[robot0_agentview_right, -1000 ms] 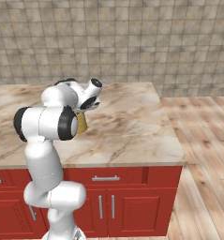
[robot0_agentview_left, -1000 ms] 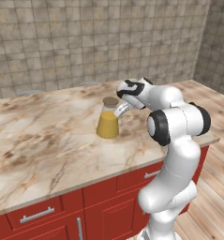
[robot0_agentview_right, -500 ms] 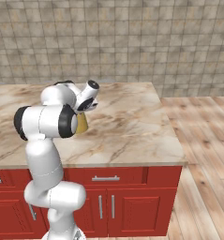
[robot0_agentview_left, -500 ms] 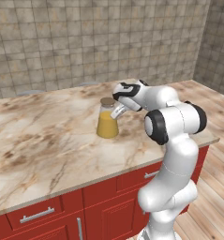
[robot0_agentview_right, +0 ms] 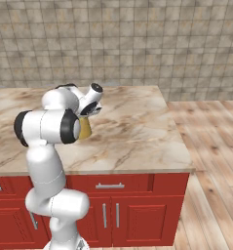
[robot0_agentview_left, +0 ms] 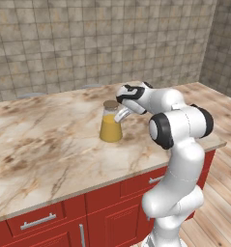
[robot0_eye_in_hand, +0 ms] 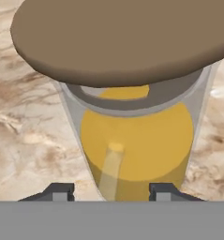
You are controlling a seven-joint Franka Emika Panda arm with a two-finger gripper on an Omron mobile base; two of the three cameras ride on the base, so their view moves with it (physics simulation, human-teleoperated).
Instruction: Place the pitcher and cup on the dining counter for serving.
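The arm [robot0_agentview_right: 64,124] hides most of the pitcher [robot0_agentview_right: 86,128].

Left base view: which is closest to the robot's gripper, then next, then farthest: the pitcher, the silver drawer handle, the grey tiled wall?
1. The pitcher, right at the gripper.
2. The grey tiled wall, behind the counter.
3. The silver drawer handle, low on the left.

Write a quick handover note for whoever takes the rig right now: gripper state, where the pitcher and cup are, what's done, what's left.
Gripper: open, fingertips on either side of the pitcher's handle with a gap each side, holding nothing.
Pitcher: upright on the dining counter, lid on.
Cup: I can't tell where it is from these views.
Done: pitcher looks placed.
Left: back the hand away from the pitcher, then find the cup and set it on the counter.
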